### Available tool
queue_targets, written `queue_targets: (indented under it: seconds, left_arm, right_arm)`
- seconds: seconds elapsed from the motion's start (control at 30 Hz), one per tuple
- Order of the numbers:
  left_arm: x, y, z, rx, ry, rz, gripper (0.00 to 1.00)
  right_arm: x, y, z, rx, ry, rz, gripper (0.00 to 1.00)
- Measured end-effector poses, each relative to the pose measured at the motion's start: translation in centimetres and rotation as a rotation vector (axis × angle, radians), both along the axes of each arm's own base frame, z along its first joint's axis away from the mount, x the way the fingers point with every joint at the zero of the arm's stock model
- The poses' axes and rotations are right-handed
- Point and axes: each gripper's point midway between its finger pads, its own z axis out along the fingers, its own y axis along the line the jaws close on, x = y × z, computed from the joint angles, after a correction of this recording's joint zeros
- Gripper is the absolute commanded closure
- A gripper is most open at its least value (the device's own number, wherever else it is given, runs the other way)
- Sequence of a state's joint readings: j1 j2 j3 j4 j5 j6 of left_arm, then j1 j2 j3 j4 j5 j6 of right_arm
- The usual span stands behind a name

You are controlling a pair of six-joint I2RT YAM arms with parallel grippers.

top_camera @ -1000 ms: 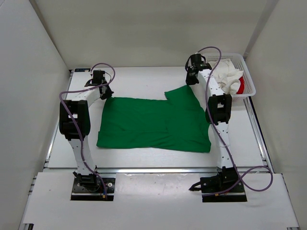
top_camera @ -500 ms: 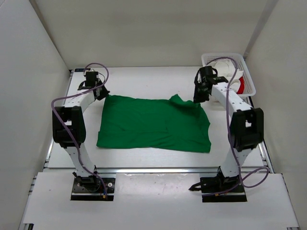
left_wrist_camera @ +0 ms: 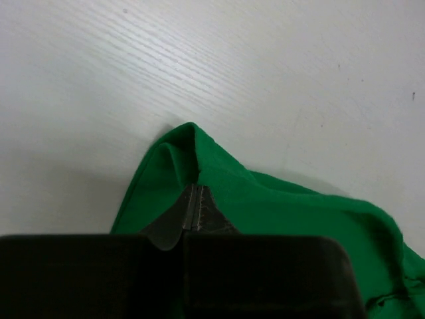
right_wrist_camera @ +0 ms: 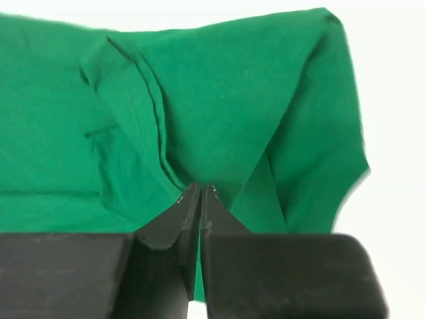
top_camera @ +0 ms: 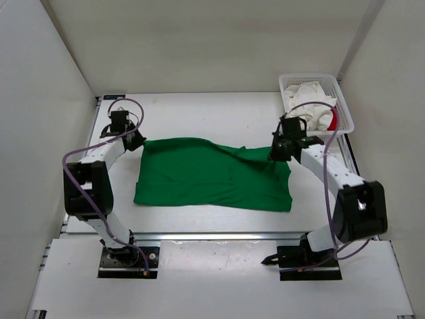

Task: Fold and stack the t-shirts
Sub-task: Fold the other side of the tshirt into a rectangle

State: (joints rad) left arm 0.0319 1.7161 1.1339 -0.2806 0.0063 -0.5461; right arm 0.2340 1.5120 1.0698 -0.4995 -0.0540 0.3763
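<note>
A green t-shirt (top_camera: 212, 174) lies spread on the white table. My left gripper (top_camera: 135, 141) is shut on the shirt's far left corner; in the left wrist view (left_wrist_camera: 194, 199) the cloth (left_wrist_camera: 265, 206) bunches at the closed fingertips. My right gripper (top_camera: 276, 154) is shut on the shirt's far right edge, lifting a ridge of cloth; in the right wrist view (right_wrist_camera: 201, 193) the fabric (right_wrist_camera: 219, 113) pleats into the closed tips.
A white basket (top_camera: 343, 106) at the back right holds white cloth (top_camera: 312, 106) and something red (top_camera: 334, 118). White walls enclose the table on three sides. The arm bases stand at the near edge.
Both grippers have pulled the shirt's far edge toward the near side; the right gripper moved right and nearer with its flap, the left moved left. The far edge is held up off the table between them.
</note>
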Motion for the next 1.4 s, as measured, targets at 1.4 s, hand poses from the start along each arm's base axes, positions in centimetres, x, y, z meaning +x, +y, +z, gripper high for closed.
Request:
queue_targets:
  seconds: [1.4]
  left_arm:
    - [-9.0,-11.2,1.1,-0.035,-0.101,-0.265,0.66]
  right_arm:
    - [-6.8,4.4,-1.7,0.086,-0.142,0.079,0.8]
